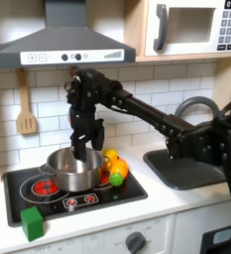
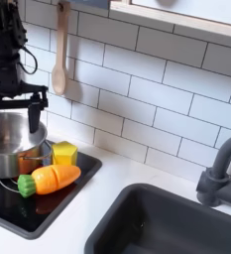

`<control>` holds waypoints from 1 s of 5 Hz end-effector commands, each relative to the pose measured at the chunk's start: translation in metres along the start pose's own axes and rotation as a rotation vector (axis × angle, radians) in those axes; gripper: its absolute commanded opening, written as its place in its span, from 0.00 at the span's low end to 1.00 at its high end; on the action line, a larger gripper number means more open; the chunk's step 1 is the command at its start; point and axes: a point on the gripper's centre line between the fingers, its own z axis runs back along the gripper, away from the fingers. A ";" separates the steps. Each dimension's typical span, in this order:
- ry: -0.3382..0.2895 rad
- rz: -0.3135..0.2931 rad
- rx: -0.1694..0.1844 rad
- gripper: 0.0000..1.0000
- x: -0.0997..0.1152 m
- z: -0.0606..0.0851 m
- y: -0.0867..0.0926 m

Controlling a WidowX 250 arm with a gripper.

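Over the shiny steel pot (image 1: 72,169) hangs the end effector (image 2: 15,109), fingers spread, holding nothing. Second exterior view shows the carrot (image 2: 50,179) closer.

The first exterior view faces a toy kitchen head-on from in front of the surface (image 1: 176,203), standing back far enough to take in the range hood (image 1: 62,38), microwave (image 1: 191,27), stove (image 1: 72,190) and sink (image 1: 186,169). The second exterior view sits much closer and lower, angled from the sink (image 2: 176,223) side toward the tiled wall. Both exterior views share the steel pot (image 1: 72,169) (image 2: 8,149) and toy carrot (image 2: 50,179).
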 end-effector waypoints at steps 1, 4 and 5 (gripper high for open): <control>0.054 -0.041 0.005 1.00 -0.033 0.000 0.002; 0.106 -0.133 0.001 1.00 -0.090 0.004 -0.004; 0.111 -0.182 0.010 1.00 -0.108 0.004 -0.010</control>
